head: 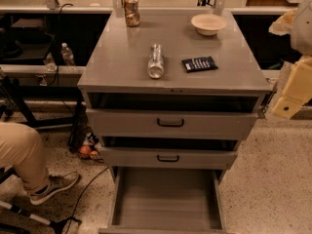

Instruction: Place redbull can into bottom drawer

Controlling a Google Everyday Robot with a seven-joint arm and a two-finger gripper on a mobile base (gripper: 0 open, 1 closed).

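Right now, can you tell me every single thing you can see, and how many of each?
redbull can: one, silver, lying on its side on the cabinet top
reddish-gold can: one, upright, back left of the top
bowl: one, cream, back right of the top
packet: one, black, flat, right of the redbull can
cabinet: one, grey, three drawers
bottom drawer: one, grey, pulled open
water bottle: one, clear, left of the cabinet
person's leg: one, tan trousers, lower left
gripper: one, cream, right edge, beside the cabinet top
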